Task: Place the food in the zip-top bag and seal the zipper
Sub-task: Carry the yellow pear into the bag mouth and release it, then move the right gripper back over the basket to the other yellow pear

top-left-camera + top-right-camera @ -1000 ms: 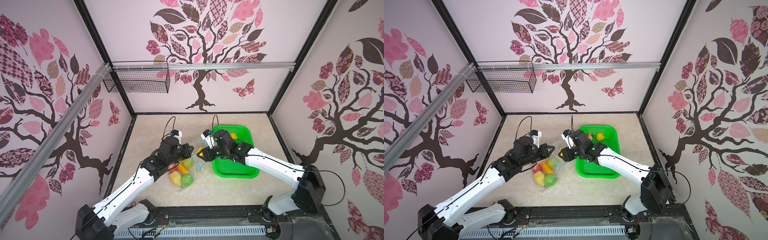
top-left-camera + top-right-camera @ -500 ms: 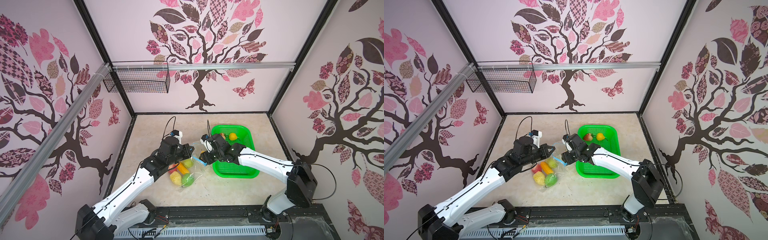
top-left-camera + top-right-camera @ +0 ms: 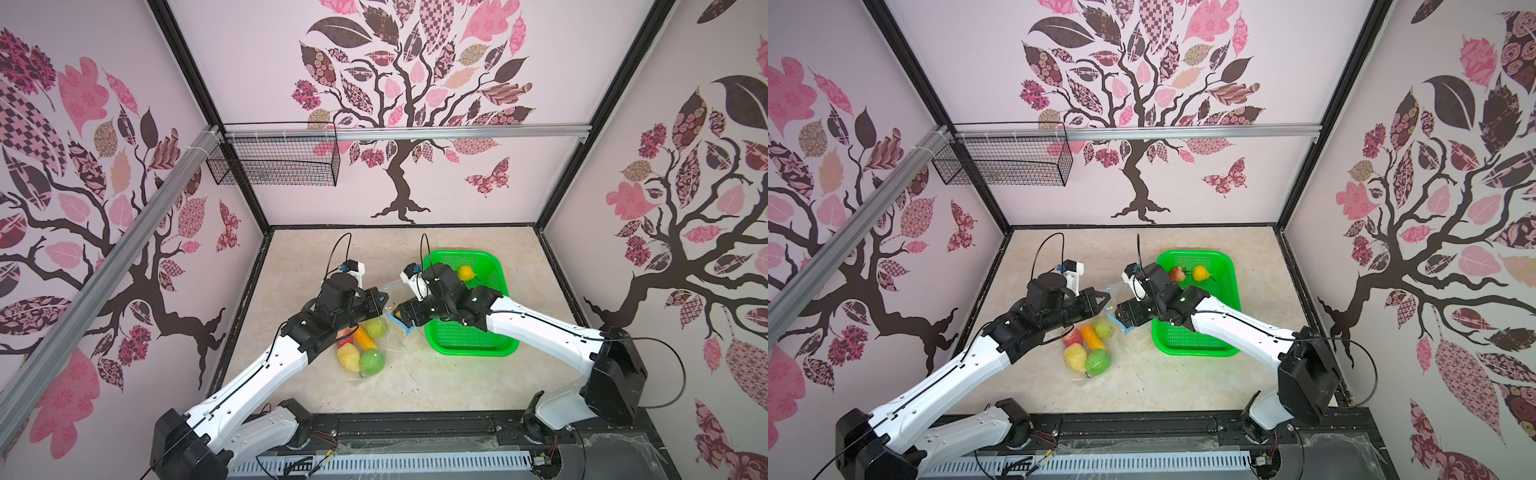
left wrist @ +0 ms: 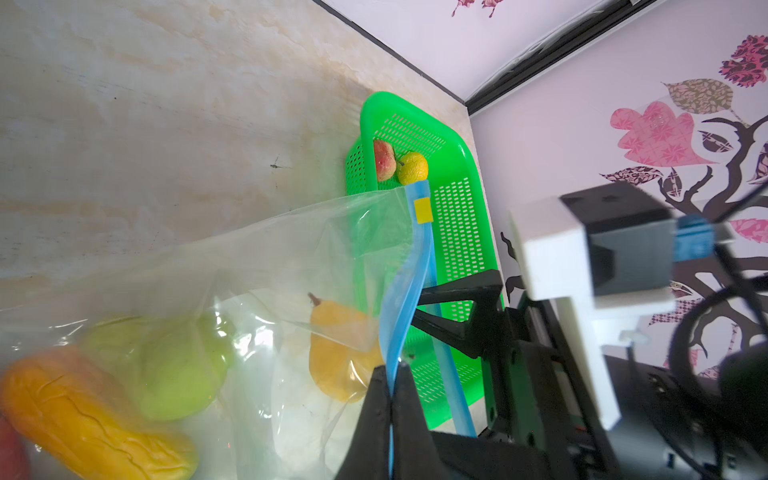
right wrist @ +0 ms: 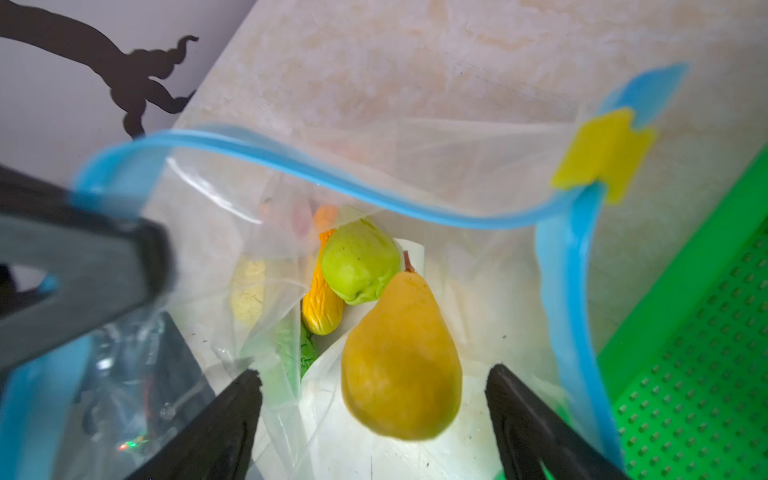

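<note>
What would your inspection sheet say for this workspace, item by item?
Surface: beige marbled tabletop, small dark marks.
Job's things: clear crinkly zip-top bag, mouth open, toy food inside; yellow-orange toy pear in its mouth; red toy fruit and yellow toy lemon in green plastic mesh basket.
Clutter: nothing seen.
Claws: left claw shut on light-blue zipper strip; right claw open around the pear, not touching.
Cables: black wrist cables loop upward.
Surroundings: tree-patterned walls; black wire basket on rail.

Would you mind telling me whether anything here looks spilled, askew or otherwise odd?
Nothing stands out. The left gripper pinches the zipper, holding the zip-top bag open; the yellow pear lies inside, just beyond the open right gripper.
</note>
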`<state>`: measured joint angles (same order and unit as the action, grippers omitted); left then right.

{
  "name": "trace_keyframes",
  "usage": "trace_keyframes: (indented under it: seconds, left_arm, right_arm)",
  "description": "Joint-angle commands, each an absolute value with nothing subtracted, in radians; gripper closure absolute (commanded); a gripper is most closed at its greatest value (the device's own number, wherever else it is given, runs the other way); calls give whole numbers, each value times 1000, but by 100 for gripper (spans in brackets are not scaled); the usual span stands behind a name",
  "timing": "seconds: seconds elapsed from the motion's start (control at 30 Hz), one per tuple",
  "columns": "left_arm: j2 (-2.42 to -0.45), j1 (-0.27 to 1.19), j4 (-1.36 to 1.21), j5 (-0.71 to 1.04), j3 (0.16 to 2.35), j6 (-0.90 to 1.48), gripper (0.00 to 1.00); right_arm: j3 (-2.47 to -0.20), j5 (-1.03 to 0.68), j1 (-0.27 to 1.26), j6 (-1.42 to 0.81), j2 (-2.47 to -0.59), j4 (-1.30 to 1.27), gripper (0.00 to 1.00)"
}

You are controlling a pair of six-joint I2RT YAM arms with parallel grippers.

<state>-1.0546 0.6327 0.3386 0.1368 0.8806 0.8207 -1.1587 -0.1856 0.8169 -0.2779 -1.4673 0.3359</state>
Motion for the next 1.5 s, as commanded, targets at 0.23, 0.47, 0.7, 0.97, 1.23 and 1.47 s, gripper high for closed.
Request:
trace_keyframes:
  seconds: [0.23,0.47,0.7,0.97,1.23,1.47]
  left_arm:
    - [-1031,630,343,115,862,824,100]
    - [-1039,629,336,113,862,823,100]
    - [-1036,629,335,114,862,821,100]
    - [-1028,628,337,113,858,819,100]
    - [-1038,628,341,115,863,816,100]
    - [-1040,628,345,120,867,813,100]
  right_arm:
    - [-1182,-296,656,-332,-1285,308,8]
    - [-1210,-212,617,-266,-1269,374,6]
    - [-1206,-14,587,-235,-1318,427,5]
    - [-1129,69,305,-283,-1426,408,5]
    - [-1151,103,228,-216,-1576,343,5]
    - [-1294,100,226,-138,-1798,345,8]
